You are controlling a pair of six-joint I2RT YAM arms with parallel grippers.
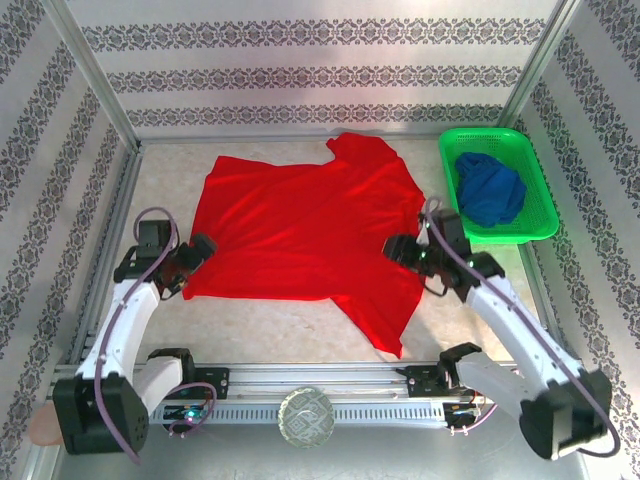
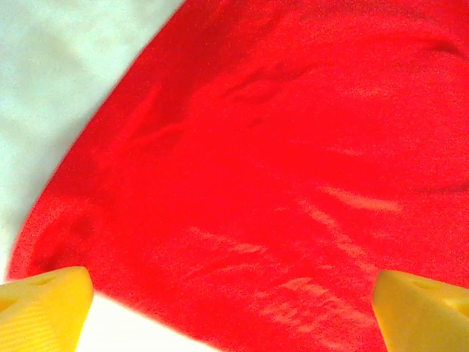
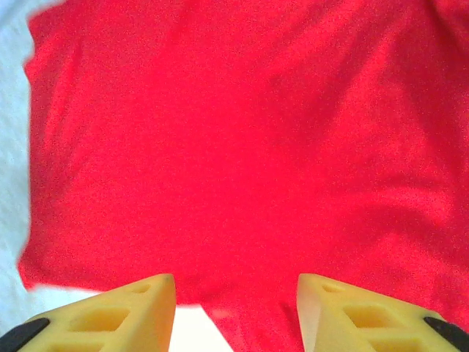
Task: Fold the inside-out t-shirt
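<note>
Over the spread red t-shirt's [image 1: 300, 225] edges, both arms' jaws are being held apart — left gripper [image 1: 207, 244] wide, right gripper [image 1: 391, 246] roughly half as wide — with nothing being gripped.

A: What kind of place is this?
B: A robotics laboratory test cell. Aluminium frame posts [image 1: 95, 75] bound a pale table [image 1: 290, 325]; patterned wall panels [image 1: 320, 75] close it at 9, 12 and 3 o'clock.
A: Further evidence?
B: The left arm [image 1: 125, 320] and right arm [image 1: 515, 320] are bolted to a metal rail [image 1: 320, 380] at 6 o'clock; a green plastic basket [image 1: 485, 136] at 2 o'clock holds a dark blue garment [image 1: 490, 190]
</note>
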